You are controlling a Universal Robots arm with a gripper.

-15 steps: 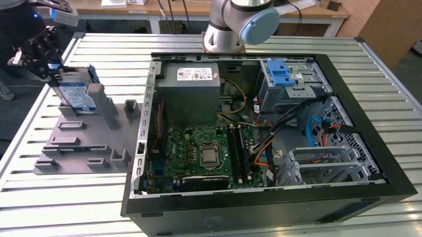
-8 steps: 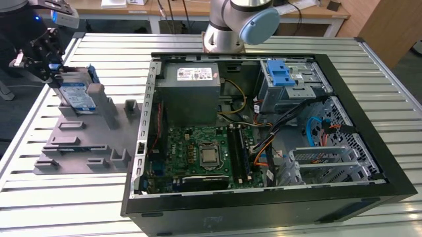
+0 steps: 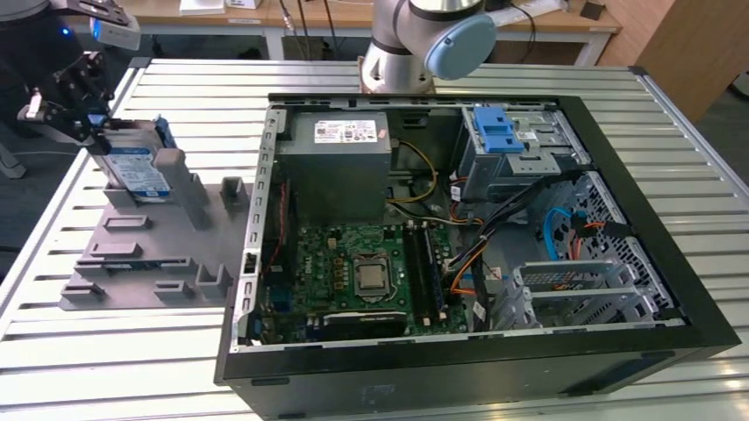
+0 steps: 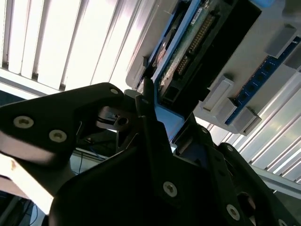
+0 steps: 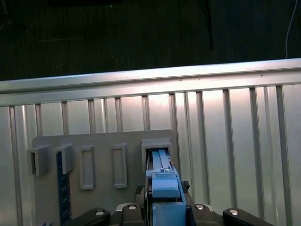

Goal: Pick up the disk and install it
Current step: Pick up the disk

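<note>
Disk [image 3: 132,172] on edge in holder [image 3: 140,256] at the exterior view's left of the case [image 3: 468,364], gripper [image 3: 98,130] pinching its blue-railed top end; judged rigid, fairly heavy, shock-sensitive, so grip the stiff edges, never the flat faces.

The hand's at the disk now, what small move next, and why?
Probably a short straight lift: the hand is at the top of the disk, which stands upright in a slot of the grey holder, so sideways pulls would likely jam.
</note>
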